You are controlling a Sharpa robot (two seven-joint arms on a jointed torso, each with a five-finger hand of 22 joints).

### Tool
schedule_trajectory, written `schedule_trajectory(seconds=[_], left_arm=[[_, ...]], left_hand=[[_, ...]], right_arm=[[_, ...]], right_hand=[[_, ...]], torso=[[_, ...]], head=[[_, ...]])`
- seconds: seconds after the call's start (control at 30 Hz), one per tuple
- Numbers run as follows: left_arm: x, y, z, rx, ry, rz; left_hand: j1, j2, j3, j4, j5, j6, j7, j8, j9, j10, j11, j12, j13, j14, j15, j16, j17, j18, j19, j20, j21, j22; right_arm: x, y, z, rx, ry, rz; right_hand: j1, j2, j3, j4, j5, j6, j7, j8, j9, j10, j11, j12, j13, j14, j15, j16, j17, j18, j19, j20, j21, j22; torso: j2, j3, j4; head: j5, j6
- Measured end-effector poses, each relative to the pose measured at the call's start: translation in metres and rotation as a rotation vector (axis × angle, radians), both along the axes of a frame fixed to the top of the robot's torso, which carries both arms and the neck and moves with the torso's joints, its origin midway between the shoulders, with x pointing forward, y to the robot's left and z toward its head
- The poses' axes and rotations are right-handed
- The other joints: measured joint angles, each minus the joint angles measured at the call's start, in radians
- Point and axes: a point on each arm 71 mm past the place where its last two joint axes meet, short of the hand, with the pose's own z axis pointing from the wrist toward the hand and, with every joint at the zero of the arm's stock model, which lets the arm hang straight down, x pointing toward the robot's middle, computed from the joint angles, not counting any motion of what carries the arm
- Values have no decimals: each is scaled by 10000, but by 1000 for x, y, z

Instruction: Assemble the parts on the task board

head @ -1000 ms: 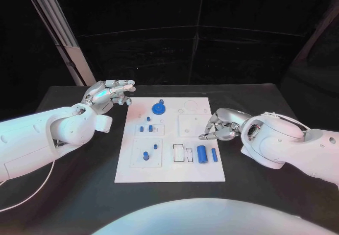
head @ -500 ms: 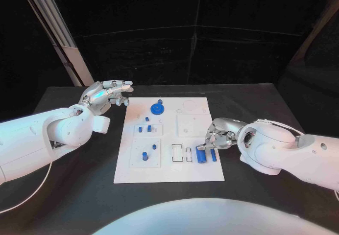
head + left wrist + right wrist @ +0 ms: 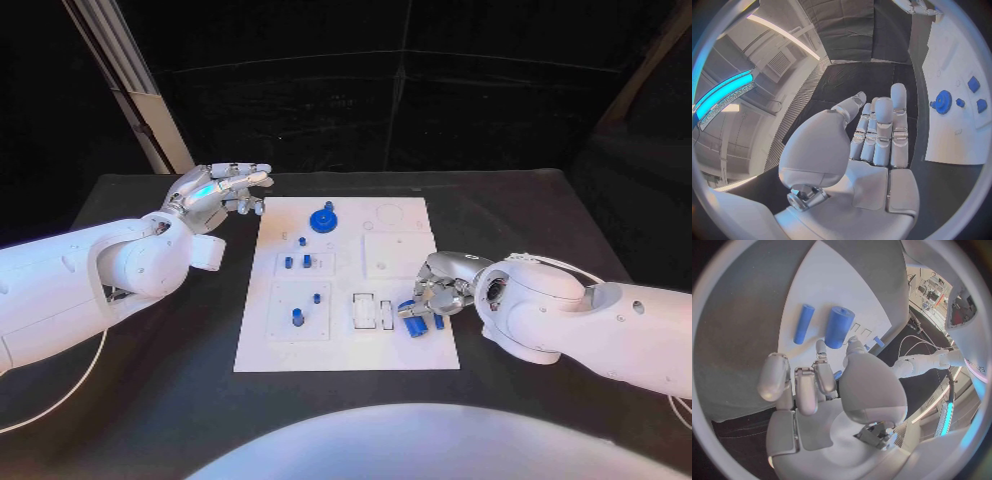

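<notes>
Over task board (image 3: 346, 355) near-right corner: right hand (image 3: 433, 293), fingers apart, empty, poised to pick thick blue cylinder (image 3: 838, 327)
Beside board's far-left corner: left hand (image 3: 219, 190), loosely apart, empty, waiting

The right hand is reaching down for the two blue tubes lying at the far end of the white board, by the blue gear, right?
Not quite. The right hand does reach for the two blue tubes, but the head view shows them near the task board's close edge. The blue gear sits at the far end, away from them.
</notes>
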Motion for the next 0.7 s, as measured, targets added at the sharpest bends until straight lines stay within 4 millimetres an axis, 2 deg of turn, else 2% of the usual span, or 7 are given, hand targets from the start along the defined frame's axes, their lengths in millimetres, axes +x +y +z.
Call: schedule_trajectory(seconds=[0.3,0.43,0.57,0.63,0.7], left_arm=[[0,1,0,3,7,8],[0,1,0,4,13,6],[0,1,0,9,22,8],[0,2,0,13,28,10],[0,2,0,16,34,8]], left_hand=[[0,0,0,0,0,0,0,0,0,0,0,0,-8,0,0,0,0,-1,0,0,0,1],[0,0,0,0,0,0,0,0,0,0,0,0,-8,0,0,0,0,0,0,0,0,1],[0,0,0,0,0,0,0,0,0,0,0,0,-8,0,0,0,0,0,0,0,0,1],[0,0,0,0,0,0,0,0,0,0,0,0,-7,0,0,0,0,0,0,0,0,2],[0,0,0,0,0,0,0,0,0,0,0,0,-7,0,0,0,1,-1,0,0,0,2]], right_arm=[[6,1,-5,-337,-145,121],[6,3,-6,-452,-233,241],[5,5,-6,-546,-338,378],[4,7,-6,-574,-391,461],[2,8,-6,-579,-424,521]], right_hand=[[6,6,0,1,0,-3,-54,152,118,-38,33,-43,24,0,0,0,-1,0,0,0,0,8],[160,118,26,-26,-1,-60,-56,263,171,-72,-1,-43,37,0,0,0,-1,0,0,0,0,13],[591,55,71,-70,11,-105,-36,321,245,-72,0,-102,76,0,0,0,-1,0,0,-1,0,37],[774,84,108,-107,155,-128,-13,399,264,-72,0,-103,91,0,1,0,-1,0,0,-1,0,46],[984,137,136,-136,559,-120,-76,490,328,-73,1,-107,140,0,1,0,-1,0,0,-1,0,83]], torso=[[-5,-5,11],[-5,-6,11],[-5,-5,11],[-5,-5,5],[-6,-2,-9]], head=[[41,-37],[58,-51],[77,-66],[84,-68],[84,-76]])
